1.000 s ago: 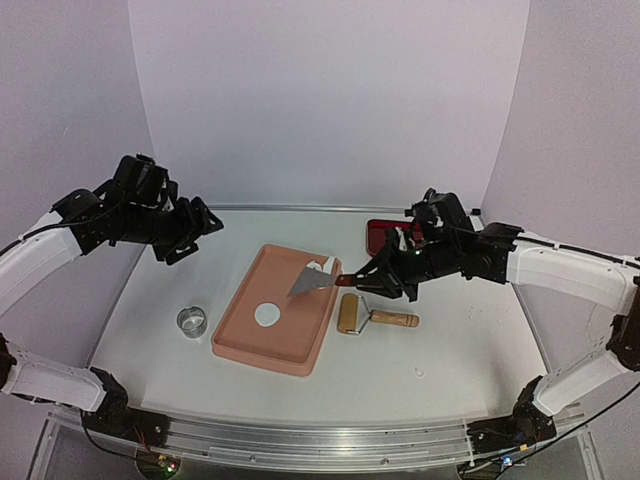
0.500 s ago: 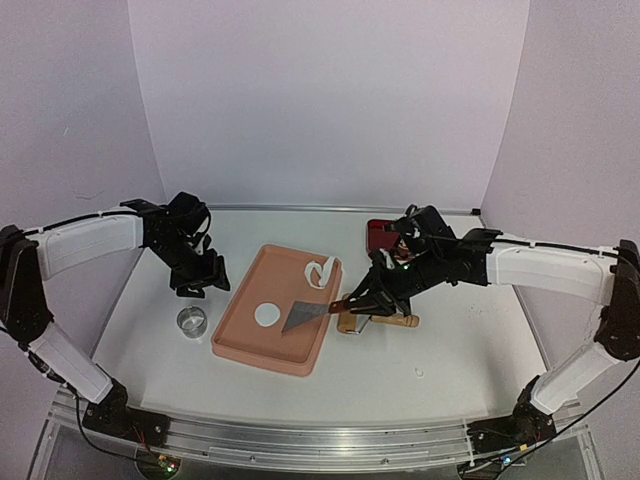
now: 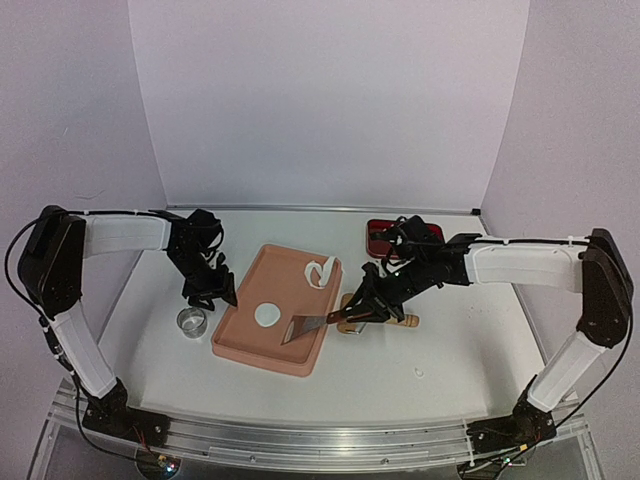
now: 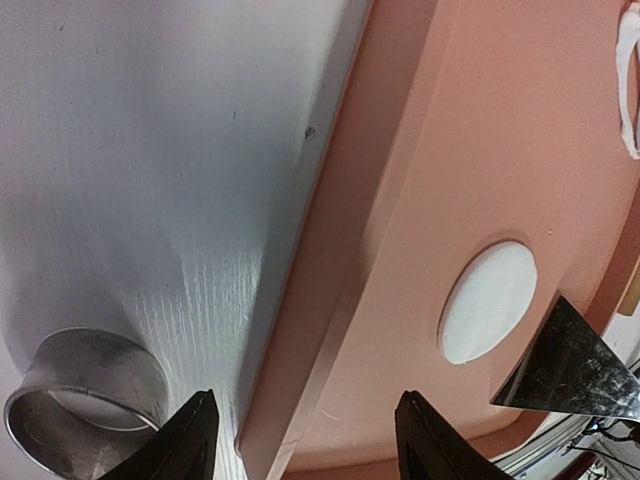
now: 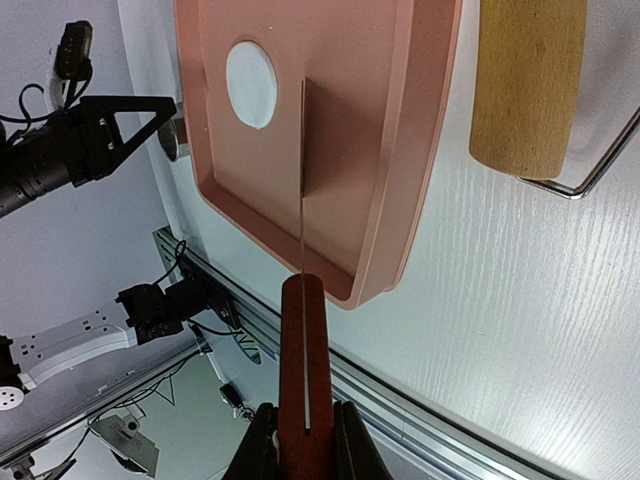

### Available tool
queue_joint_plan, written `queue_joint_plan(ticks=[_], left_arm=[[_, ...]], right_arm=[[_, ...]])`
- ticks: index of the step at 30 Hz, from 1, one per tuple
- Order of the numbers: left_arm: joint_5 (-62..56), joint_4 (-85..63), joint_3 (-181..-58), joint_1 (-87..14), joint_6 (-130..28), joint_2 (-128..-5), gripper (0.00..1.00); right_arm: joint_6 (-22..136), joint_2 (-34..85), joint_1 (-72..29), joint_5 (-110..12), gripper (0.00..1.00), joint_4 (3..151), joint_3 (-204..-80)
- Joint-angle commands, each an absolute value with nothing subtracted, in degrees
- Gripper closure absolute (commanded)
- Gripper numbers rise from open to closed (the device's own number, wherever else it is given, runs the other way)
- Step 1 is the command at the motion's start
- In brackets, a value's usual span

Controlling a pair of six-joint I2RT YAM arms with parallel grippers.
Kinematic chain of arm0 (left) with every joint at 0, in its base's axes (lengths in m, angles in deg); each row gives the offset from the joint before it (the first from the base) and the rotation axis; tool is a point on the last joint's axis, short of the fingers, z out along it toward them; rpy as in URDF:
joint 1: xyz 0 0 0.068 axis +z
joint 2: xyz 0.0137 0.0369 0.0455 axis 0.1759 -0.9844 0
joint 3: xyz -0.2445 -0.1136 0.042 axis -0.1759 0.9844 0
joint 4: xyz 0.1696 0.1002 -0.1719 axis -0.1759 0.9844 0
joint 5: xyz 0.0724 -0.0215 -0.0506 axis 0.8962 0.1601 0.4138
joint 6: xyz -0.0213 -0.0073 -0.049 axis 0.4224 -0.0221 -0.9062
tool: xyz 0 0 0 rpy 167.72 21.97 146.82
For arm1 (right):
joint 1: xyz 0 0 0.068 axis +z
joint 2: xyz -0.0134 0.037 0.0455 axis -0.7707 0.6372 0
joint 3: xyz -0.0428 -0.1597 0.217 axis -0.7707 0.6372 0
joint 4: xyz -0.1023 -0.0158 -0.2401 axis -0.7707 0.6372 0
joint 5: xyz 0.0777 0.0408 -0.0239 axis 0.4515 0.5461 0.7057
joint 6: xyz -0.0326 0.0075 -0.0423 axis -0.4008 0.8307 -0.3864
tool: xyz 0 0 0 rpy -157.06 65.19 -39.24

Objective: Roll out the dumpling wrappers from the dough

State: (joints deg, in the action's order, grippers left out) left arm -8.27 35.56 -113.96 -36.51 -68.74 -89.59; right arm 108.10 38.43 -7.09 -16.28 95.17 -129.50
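We find a pink tray (image 3: 255,362) on the white worktop (image 3: 150,370). The round dumpling wrapper (image 3: 266,314) lies flat on the tray's floor toward its left side. The ragged dough strip (image 3: 322,270) sits at the far right corner, well apart from the wrapper. A metal ring (image 3: 191,321) stands on the worktop just beside the tray's left rim. A wooden rolling pin (image 5: 527,85) lies to the right of the tray, with a red object (image 3: 385,232) behind it.

The right arm reaches in low from the right, across the rolling pin. Its right pincer (image 5: 305,440) is clamped on the reddish handle of a scraper (image 3: 305,326). The metal blade slants over the tray floor, just right of the wrapper and not touching it.

The left arm bends down at the tray's left edge. The left pincer (image 4: 310,445) hangs above the rim with fingers spread wide, holding nothing, the ring to one side and the wrapper to the other.
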Motion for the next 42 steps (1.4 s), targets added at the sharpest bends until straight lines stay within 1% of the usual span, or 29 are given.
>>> queue_joint_plan(ticks=[1,4,8,20,31,37,40,42], left_arm=[[-9.6,33.9,-117.5,-35.8,-65.2,-93.3,0.39],[-10.0,33.7,-118.5,-35.7,-64.6,-95.4,0.42],[-10.3,34.1,-120.4,-35.5,-63.4,-97.3,0.49],[-10.8,34.2,-121.3,-35.5,-61.6,-100.3,0.62],[-11.5,34.5,-121.7,-35.5,-61.0,-100.3,0.82],[-12.0,35.2,-122.2,-35.5,-60.4,-100.6,0.91],[-12.2,35.3,-122.2,-35.5,-60.4,-100.8,0.98],[-12.3,35.3,-122.3,-35.4,-60.4,-100.9,1.0]], right_arm=[[106.9,40.4,-8.5,-14.8,1.0,93.1,-130.4],[106.7,41.8,-9.5,-13.9,1.0,92.9,-130.4],[106.2,43.6,-11.0,-12.8,1.0,92.9,-130.4],[104.1,49.7,-12.2,-11.8,1.0,93.3,-132.8],[100.8,52.8,-12.4,-13.3,1.0,94.6,-135.0],[99.4,54.4,-12.3,-14.2,1.0,95.4,-134.9],[98.8,55.1,-12.3,-14.4,1.0,95.6,-134.9],[98.3,55.7,-12.4,-14.4,1.0,95.6,-135.1]])
